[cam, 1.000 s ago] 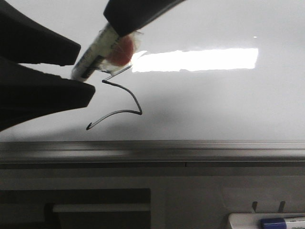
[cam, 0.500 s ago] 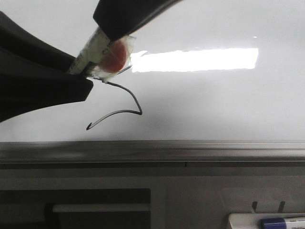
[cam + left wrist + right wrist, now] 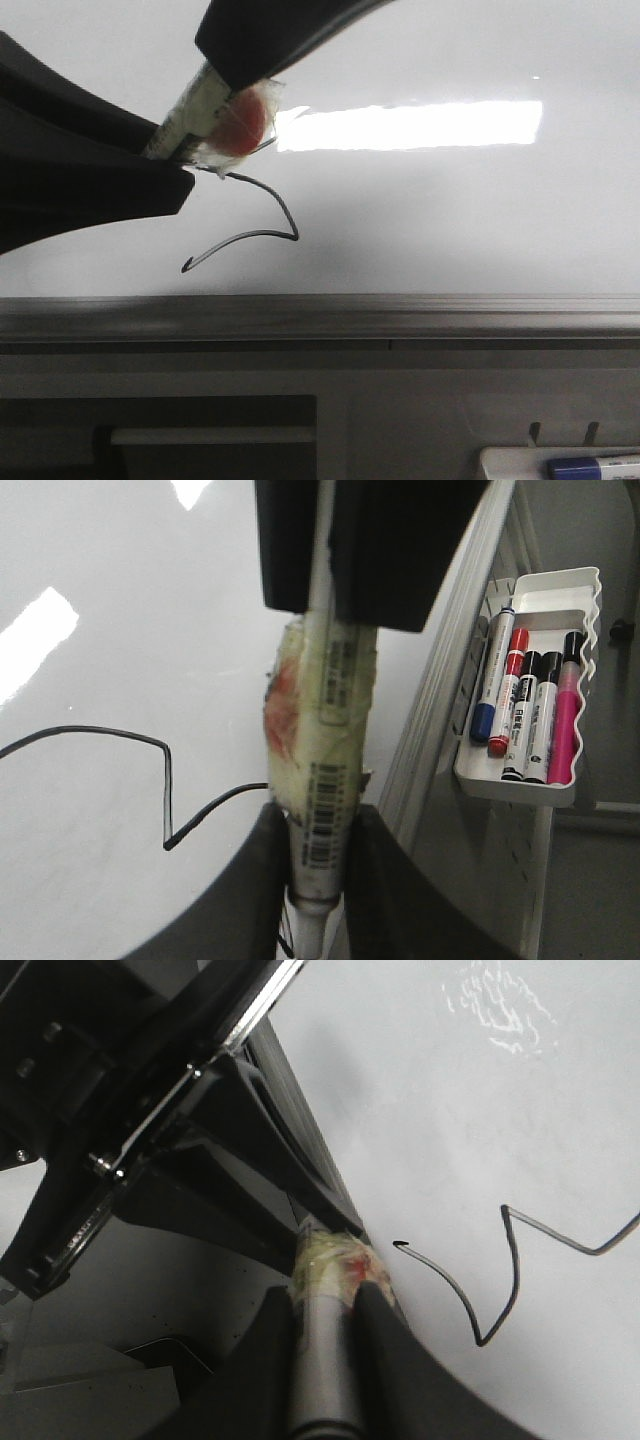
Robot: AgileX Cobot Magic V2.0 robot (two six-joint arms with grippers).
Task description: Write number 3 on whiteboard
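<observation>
The number 3 [image 3: 262,233] is a thin black zigzag line on the glossy whiteboard [image 3: 450,220]; its top is hidden behind the grippers. It also shows in the left wrist view [image 3: 167,800] and the right wrist view [image 3: 517,1270]. A tape-wrapped marker [image 3: 195,110] with a red patch lies over the line's top. My right gripper [image 3: 240,70] is shut on its rear part [image 3: 325,1360]. My left gripper [image 3: 165,155] is shut on its front part [image 3: 330,810]. The tip is hidden by the left fingers [image 3: 250,900].
The whiteboard's grey metal rim [image 3: 400,310] runs along its near edge. A small white tray [image 3: 520,785] beside the rim holds several markers, among them a blue-capped one [image 3: 575,467]. A bright rectangular glare [image 3: 410,125] lies on the board.
My left gripper, open around the marker's tip a second ago, has shut on the marker and hides its tip. The right gripper and marker shifted slightly left. The drawn line is unchanged.
</observation>
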